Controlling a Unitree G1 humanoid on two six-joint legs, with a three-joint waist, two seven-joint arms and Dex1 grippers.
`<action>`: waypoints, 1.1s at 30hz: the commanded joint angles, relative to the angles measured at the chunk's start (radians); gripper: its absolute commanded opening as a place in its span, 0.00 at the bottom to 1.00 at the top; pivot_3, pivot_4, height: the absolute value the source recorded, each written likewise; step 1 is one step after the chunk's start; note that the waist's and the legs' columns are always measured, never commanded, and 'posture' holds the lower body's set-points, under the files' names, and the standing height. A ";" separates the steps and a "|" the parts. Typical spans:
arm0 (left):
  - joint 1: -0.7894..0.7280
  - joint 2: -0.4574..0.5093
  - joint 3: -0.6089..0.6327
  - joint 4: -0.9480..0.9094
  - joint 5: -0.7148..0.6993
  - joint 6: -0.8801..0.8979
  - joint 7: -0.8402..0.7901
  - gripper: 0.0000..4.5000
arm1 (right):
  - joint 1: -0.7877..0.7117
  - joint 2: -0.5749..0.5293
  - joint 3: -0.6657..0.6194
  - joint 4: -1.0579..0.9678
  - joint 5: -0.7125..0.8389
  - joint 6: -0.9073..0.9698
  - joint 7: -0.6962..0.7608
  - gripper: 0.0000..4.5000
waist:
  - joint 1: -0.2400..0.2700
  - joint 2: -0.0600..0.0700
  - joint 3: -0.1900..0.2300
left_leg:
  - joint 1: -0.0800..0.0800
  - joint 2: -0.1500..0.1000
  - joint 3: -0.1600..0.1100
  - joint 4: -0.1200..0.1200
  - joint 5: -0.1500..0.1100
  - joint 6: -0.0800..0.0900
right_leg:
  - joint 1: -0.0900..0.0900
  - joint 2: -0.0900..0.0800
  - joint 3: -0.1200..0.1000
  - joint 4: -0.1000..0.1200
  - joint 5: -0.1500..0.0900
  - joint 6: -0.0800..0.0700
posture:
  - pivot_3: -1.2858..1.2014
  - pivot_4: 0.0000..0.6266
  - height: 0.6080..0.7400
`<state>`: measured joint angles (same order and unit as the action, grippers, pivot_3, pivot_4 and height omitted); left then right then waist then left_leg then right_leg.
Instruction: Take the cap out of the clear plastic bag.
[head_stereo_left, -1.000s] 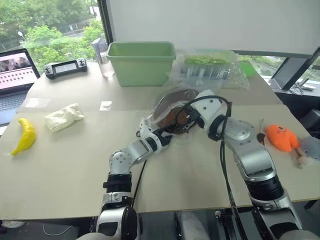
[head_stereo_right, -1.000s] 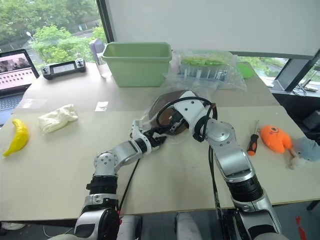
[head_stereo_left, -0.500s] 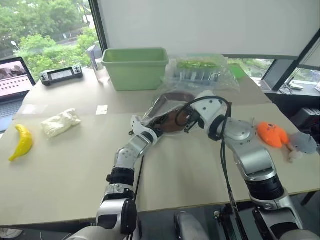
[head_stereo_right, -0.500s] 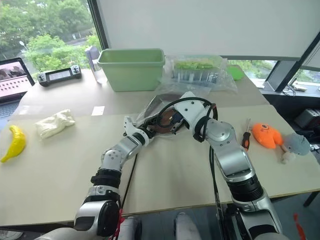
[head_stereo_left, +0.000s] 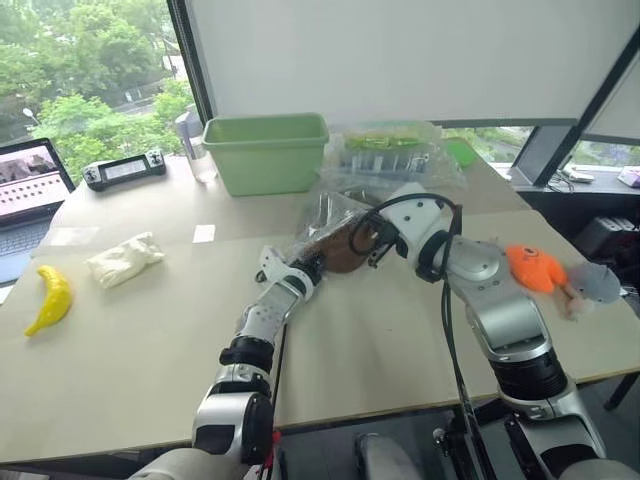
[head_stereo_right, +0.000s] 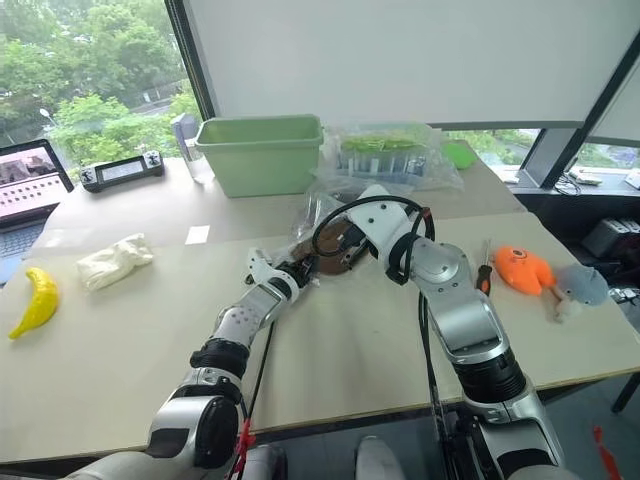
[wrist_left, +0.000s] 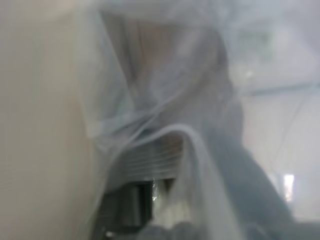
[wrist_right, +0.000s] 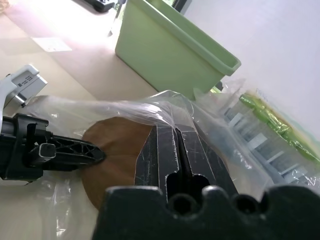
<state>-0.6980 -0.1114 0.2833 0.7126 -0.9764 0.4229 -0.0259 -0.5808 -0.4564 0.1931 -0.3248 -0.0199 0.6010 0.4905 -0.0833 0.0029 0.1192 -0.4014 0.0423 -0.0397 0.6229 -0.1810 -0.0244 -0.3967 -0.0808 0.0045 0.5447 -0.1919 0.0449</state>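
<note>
Much of the cap (wrist_right: 117, 150) is hidden: in the right wrist view it shows as a brown patch behind wrinkled film, its far side covered by the right gripper (wrist_right: 176, 145), whose fingers are pressed together on a fold of the clear plastic bag (wrist_right: 90, 107), holding it lifted above the bench (head_stereo_left: 120, 340). The left gripper (wrist_right: 82, 154) reaches into the bag's mouth, its fingers drawn nearly together with their tips at the cap's edge; whether they truly pinch the fabric cannot be made out, and the left wrist view gives only blurred film. The cap lies inside the bag near the middle of the bench. On the bench stand one green bin (head_stereo_left: 266, 150), one second clear bag with green things (head_stereo_left: 395, 150), one banana (head_stereo_left: 48, 298), one off-white cloth bundle (head_stereo_left: 124, 259), one orange toy (head_stereo_left: 535, 268), and a laptop (head_stereo_left: 28, 180) cut off at the edge.
</note>
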 joint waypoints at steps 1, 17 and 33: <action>-0.143 -0.076 0.030 0.096 0.024 0.025 0.036 0.01 | -0.022 0.003 -0.006 -0.027 -0.013 -0.021 -0.005 0.00 | 0.001 0.000 0.000 | 0.001 0.000 0.000 0.000 0.000 0.000 | -0.001 -0.001 -0.002 0.001 0.000 0.000 | 0.52 0.24 0.98; 0.014 0.015 0.058 -0.498 -0.376 0.627 0.458 0.00 | 0.049 0.011 0.168 0.232 -0.171 -0.277 -0.020 0.00 | 0.067 -0.031 0.027 | -0.015 -0.012 0.003 0.001 0.002 0.001 | -0.029 -0.016 -0.005 0.036 0.014 -0.001 | 0.52 0.24 0.98; 0.167 0.439 -0.177 -0.891 -0.991 0.723 0.779 0.00 | -0.047 0.100 0.186 0.422 -0.209 -0.444 0.007 0.00 | 0.072 -0.038 0.042 | -0.021 -0.010 0.009 0.001 -0.005 -0.006 | -0.039 -0.011 0.005 0.038 0.011 -0.003 | 0.52 0.24 0.98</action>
<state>-0.5164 0.2906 0.1625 -0.1211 -1.9160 1.1181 0.8114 -0.6080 -0.3618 0.3817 0.0954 -0.2211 0.1947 0.4917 -0.0109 -0.0351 0.1608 -0.4226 0.0327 -0.0310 0.6252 -0.1852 -0.0307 -0.4361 -0.0916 0.0092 0.5837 -0.1813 0.0425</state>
